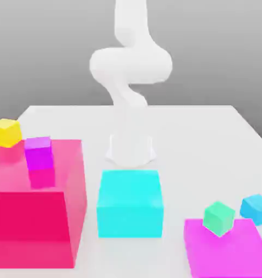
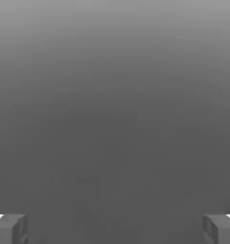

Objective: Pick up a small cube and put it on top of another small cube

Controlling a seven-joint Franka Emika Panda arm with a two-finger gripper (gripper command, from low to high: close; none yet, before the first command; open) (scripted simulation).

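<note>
The small sky-blue cube [image 1: 256, 209] rests on the white table [image 1: 209, 141] at the exterior view's right, just behind the far corner of a flat magenta block [image 1: 225, 251]. On that block sits a small green cube [image 1: 219, 218]. In the hand view my gripper [image 2: 115, 228] is open: its two grey fingertips [image 2: 9, 228] stand far apart with nothing between them, against a plain grey background. The white arm [image 1: 130, 65] rises from its base at the middle of the table and leaves the picture upward.
A large cyan block [image 1: 129, 202] stands in front of the arm's base. A big pink block [image 1: 35, 206] at the exterior view's left carries a small yellow cube [image 1: 6, 132] and a small purple cube [image 1: 38, 152].
</note>
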